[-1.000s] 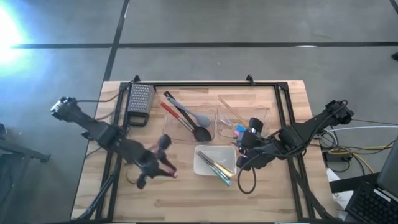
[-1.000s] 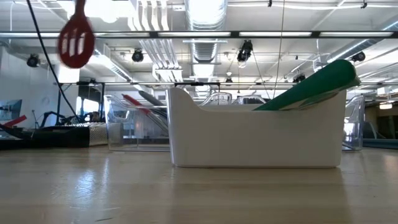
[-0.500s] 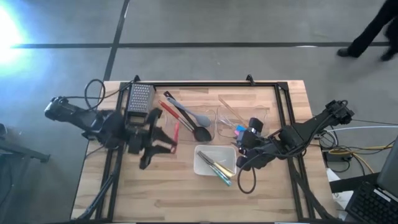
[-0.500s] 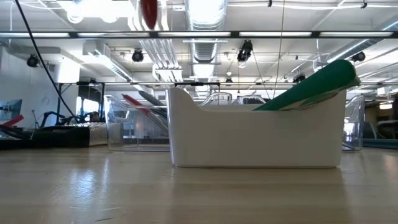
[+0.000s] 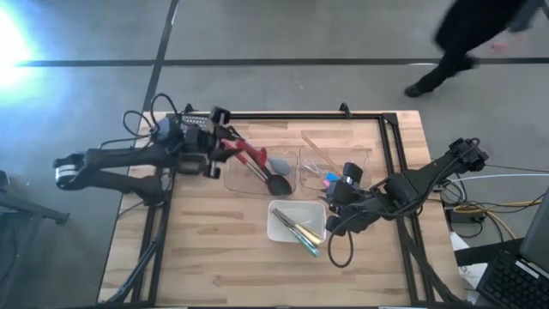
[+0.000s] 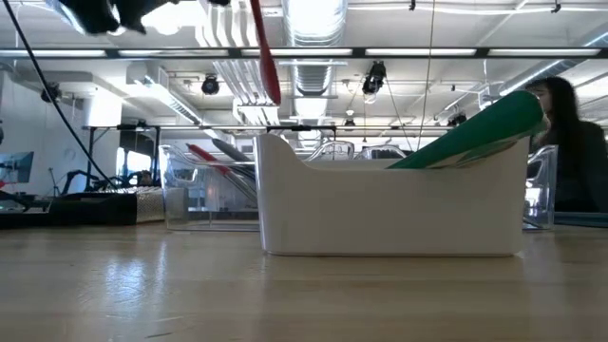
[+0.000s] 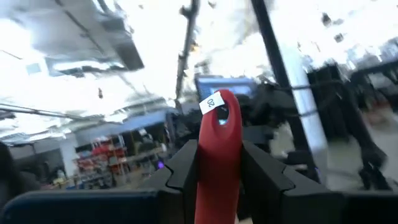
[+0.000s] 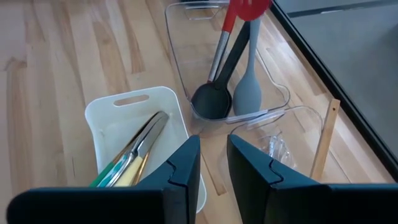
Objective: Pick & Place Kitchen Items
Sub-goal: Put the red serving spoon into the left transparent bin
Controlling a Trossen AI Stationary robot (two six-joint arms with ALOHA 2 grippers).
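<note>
My left gripper [image 5: 223, 142] is shut on a red spatula [image 5: 247, 154] and holds it in the air over the far left end of a clear bin [image 5: 283, 159]. In the low view its thin red shaft [image 6: 266, 52] shows; its head is seen edge-on at the lower end. The bin holds a black ladle [image 8: 212, 99], a grey spoon [image 8: 249, 93] and a red-handled utensil [image 8: 225, 34], lying slanted in it. My right gripper [image 5: 330, 219] hovers right of the white tray [image 5: 279, 225], its fingers [image 8: 186, 165] slightly apart with nothing between them. My left gripper pinches the red spatula's handle [image 7: 219, 146] between its two fingers. The handle's end with the hang hole and a small tag [image 7: 219, 109] sticks out past the fingertips. The fingers come from the table's left, tipped upward. The spatula is lifted clear of table and bin.
The white tray [image 6: 285, 204] holds knives with yellow and green handles [image 6: 475, 133]. A second clear bin [image 5: 343, 159] with small pink and blue items stands right of the first. A grater [image 5: 193, 133] lies at the far left. A black frame [image 5: 390, 163] rims the table. A person [image 5: 480, 34] passes beyond the far edge.
My left gripper has swung from the table's near left toward the far edge, tipping upward, and has carried the red spatula up to the first bin's far left end. In the low view the spatula's head has gone rightward and turned edge-on, still in view.
</note>
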